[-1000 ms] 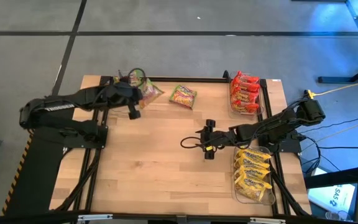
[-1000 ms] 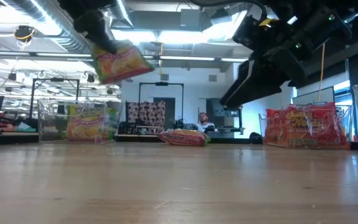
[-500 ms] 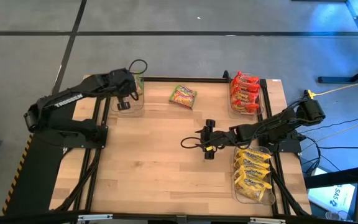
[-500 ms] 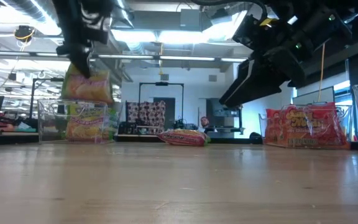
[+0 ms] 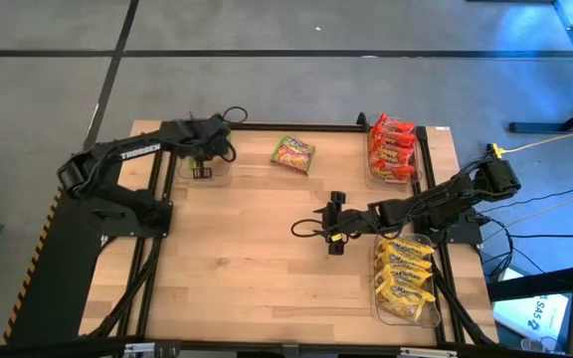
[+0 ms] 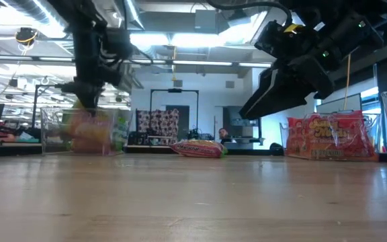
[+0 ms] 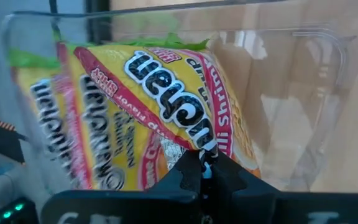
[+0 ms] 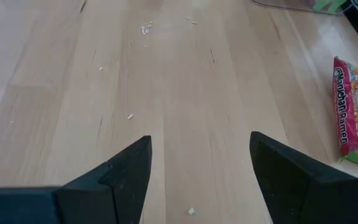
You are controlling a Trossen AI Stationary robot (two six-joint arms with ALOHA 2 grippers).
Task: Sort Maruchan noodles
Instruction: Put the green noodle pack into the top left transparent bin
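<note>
desk (image 5: 257, 249): wood top, bins at far-left, far-right and near-right corners
left bin (image 5: 210, 169): clear, far-left corner; green-pink packs inside
red bin (image 5: 393, 149): far-right, red-orange packs
yellow bin (image 5: 406, 280): near-right, yellow packs
left pincer (image 7: 202, 167): down in the left bin, clenched on a held pack (image 7: 160, 118) by its edge; pack sits among the others there
right pincer (image 8: 197, 168): mid-desk, hovering, jaws spread, grasping nothing
loose pack (image 5: 292, 152): last one on bare desk, far edge between left bin and red bin; green-pink, flat, long axis runs slantwise to the desk edge
key relation: loose pack lies beyond the right pincer toward the far edge, slightly left of it; left pincer well off to its left
nearer arm: left, I'd judge; and its bin matches the pack's colour
next: likely release in the bin, then go for the loose pack
</note>
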